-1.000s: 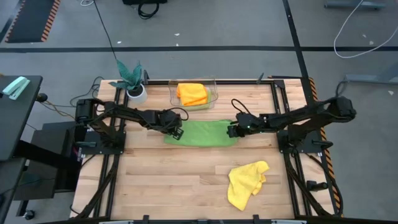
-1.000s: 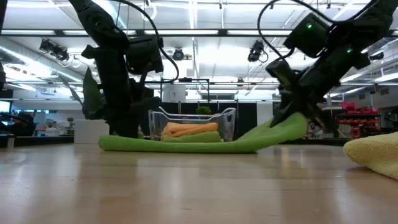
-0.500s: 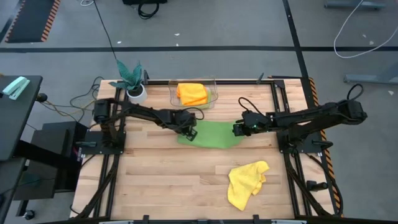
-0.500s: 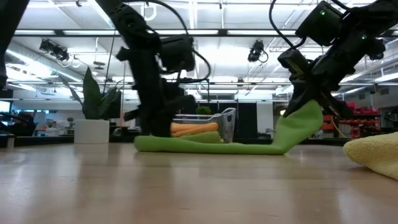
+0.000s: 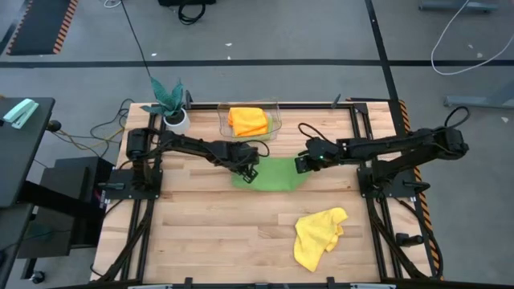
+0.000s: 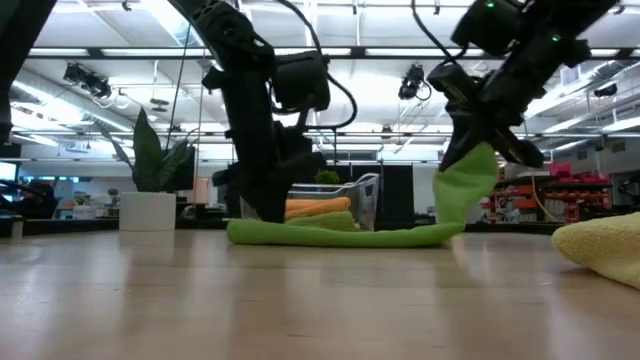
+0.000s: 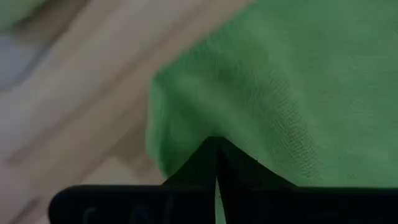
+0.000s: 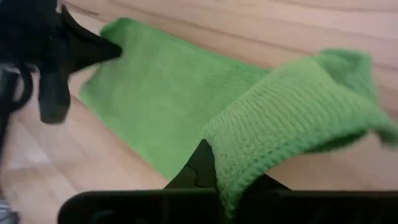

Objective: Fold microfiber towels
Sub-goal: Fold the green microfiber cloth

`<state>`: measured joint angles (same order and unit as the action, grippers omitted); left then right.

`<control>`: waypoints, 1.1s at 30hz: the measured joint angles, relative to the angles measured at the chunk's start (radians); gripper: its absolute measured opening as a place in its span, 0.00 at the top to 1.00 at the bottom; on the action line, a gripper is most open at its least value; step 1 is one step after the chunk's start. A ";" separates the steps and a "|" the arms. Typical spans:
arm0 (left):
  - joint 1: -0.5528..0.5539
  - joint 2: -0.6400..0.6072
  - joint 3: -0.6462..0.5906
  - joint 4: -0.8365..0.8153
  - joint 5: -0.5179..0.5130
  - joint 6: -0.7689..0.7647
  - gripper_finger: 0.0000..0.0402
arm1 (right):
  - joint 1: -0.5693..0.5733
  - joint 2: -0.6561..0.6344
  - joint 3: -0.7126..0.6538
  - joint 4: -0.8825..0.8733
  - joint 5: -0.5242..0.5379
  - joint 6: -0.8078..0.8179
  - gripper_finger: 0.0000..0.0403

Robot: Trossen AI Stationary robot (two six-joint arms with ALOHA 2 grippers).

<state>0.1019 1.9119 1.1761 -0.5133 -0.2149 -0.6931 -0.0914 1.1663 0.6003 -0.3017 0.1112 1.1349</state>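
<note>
A green towel (image 5: 271,173) lies mid-table, stretched between my two grippers. My left gripper (image 5: 250,171) is shut on its left end, low at the table. My right gripper (image 5: 303,164) is shut on its right end (image 6: 466,185), which stands raised above the wood; the remainder (image 6: 340,236) lies flat. An orange towel (image 5: 247,120) rests in a clear bin (image 5: 277,120) at the far edge, over a lime-green one (image 5: 259,136). A crumpled yellow towel (image 5: 319,235) lies near the front right. My left gripper pinches the green towel's left end (image 7: 186,143) between its two fingers, coming steeply from above. That end stays down on the table. One layer or several, I cannot tell. My right gripper pinches the towel's right edge (image 8: 239,158) between its two fingers, slanting down from the table's right. The held end is lifted clear and curls over the fingers, with the cloth sloping down from it to the table.
A teal-leaved plant in a white pot (image 5: 172,110) stands at the far left corner beside the bin. Bare wood (image 5: 209,233) spreads across the near left half of the table.
My left gripper has gone toward the table's right edge, dragging the towel's left end along the wood. My right gripper has risen, lifting the right end higher. The towel now spans a shorter stretch between them.
</note>
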 joint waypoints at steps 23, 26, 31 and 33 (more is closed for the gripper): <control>0.035 -0.309 0.001 -0.368 -0.185 -0.008 0.96 | -0.019 0.483 0.467 -0.081 -0.138 -0.262 1.00; 0.034 -0.354 0.001 -0.414 -0.192 -0.018 0.94 | -0.019 0.545 0.534 -0.081 -0.154 -0.281 1.00; 0.035 -0.423 0.001 -0.465 -0.220 -0.044 0.94 | -0.019 0.632 0.636 -0.106 -0.178 -0.308 1.00; 0.035 -0.441 0.001 -0.488 -0.229 -0.055 0.95 | -0.021 0.663 0.664 -0.113 -0.187 -0.309 1.00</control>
<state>0.1366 1.4706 1.1774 -1.0010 -0.4438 -0.7483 -0.1124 1.8296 1.2638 -0.4143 -0.0763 0.8259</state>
